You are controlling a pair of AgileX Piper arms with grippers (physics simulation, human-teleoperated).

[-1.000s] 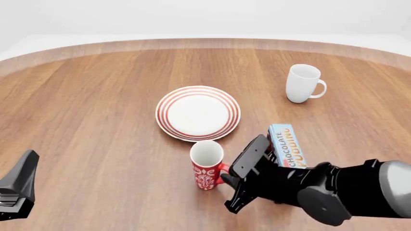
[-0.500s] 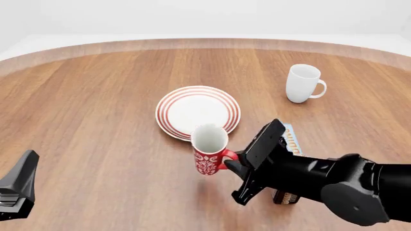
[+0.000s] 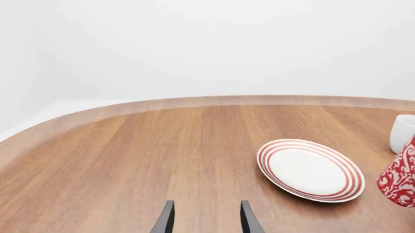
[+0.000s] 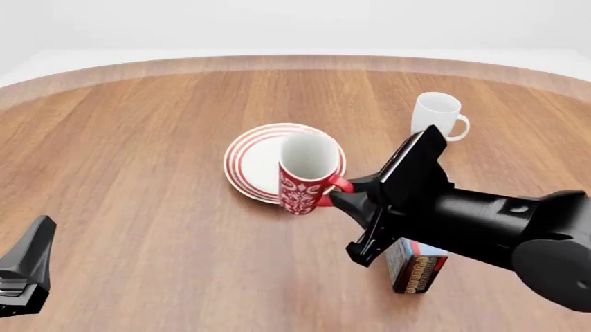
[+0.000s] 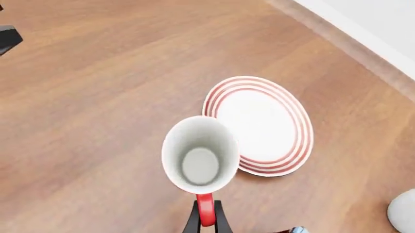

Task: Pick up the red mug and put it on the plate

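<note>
The right claw (image 4: 340,196) is clamped on the handle of the red mug (image 4: 306,173), holding it upright in the air over the near right edge of the plate (image 4: 249,162) on the bench (image 4: 138,152). The left claw (image 3: 206,221) hangs well off to the near left, its fingers parted around nothing. A white mug (image 4: 436,118) stands far right, and a pudding box (image 4: 417,266) lies under the right arm.

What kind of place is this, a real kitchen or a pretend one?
Probably a pretend one: a computer-made test table. A bare wooden table stands against blank white walls, holding only the plate, a white mug, a pudding box and the red mug.
</note>
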